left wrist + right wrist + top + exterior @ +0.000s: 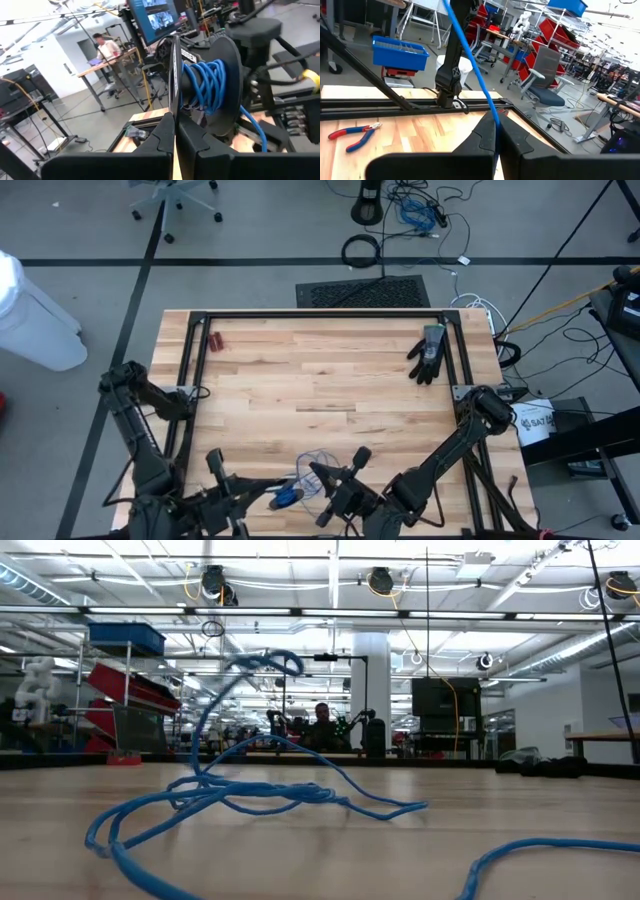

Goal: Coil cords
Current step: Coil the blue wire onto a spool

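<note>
The thin blue cord [312, 468] lies in loose loops [260, 790] on the wood near the table's front edge. One strand arches up off the table [268, 662]. Both arms reach in high from the front. My right gripper [495, 131] [322, 475] is shut on the cord. Several turns of the cord [207, 85] are wound round a black spool at my left gripper. My left gripper [175, 125] [285, 492] is shut and points level at that spool. A bright blue piece [285, 499] shows at its tips from above. My right gripper pinches one strand of the cord [493, 120] between its two fingers. The fingers point level and the strand runs straight up and away from them [465, 45], drawn taut. My left gripper is shut; I cannot tell whether it touches the cord.
A black glove [428, 352] lies at the far right of the table. Red-handled pliers [214, 340] [355, 135] lie at the front left. A black metal frame [320, 314] runs along the far and side edges. The middle of the wood top is bare.
</note>
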Motion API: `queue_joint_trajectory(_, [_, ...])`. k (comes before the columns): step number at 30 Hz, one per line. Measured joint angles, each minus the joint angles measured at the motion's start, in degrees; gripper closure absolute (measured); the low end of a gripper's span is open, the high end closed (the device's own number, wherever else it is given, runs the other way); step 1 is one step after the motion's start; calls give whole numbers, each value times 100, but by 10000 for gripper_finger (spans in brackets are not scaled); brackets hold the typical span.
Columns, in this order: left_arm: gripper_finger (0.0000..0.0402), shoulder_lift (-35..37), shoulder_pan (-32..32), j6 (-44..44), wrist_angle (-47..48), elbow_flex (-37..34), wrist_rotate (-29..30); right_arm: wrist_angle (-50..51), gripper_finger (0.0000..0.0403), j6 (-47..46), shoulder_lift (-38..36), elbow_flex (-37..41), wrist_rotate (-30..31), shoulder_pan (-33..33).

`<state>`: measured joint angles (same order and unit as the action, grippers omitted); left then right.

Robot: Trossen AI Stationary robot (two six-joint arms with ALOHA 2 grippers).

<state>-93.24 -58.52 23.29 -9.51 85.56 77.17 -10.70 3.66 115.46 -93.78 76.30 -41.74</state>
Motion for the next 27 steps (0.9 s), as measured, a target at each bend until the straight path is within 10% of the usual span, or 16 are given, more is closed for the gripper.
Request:
queue_joint_trajectory(13, [395, 27, -460, -35, 159, 0, 897, 709, 402, -333, -2, 0, -104, -151])
queue_joint_trajectory(27, [395, 38, -503, -44, -517, 0, 1296, 4272, 352, -4897, 304, 9, -1956, -371])
